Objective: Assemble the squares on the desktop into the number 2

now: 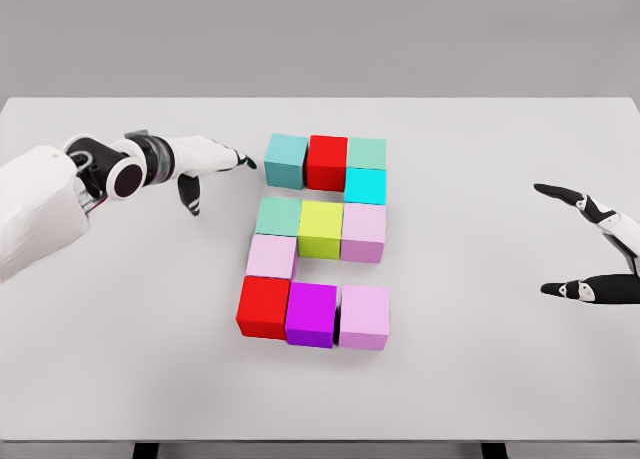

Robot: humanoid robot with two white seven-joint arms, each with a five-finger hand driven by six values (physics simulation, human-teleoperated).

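Note:
Coloured cubes stand on the white table [480, 169] in the shape of a 2. Top row: teal cube [287, 159], red cube [327, 161], pale green cube [366, 154]. A cyan cube [364, 186] sits below the pale green one. Middle row: green cube [278, 217], yellow-green cube [320, 229], pink cube [363, 232]. A pale pink cube [271, 256] links down to the bottom row: red cube [263, 307], purple cube [311, 315], pink cube [364, 317]. My left hand [215, 169] hovers just left of the teal cube, fingers extended, holding nothing. My right hand [590, 244] is open at the right edge.
The table's front edge runs along the bottom of the view, with dark legs below it. Bare tabletop lies left of, right of and in front of the cubes.

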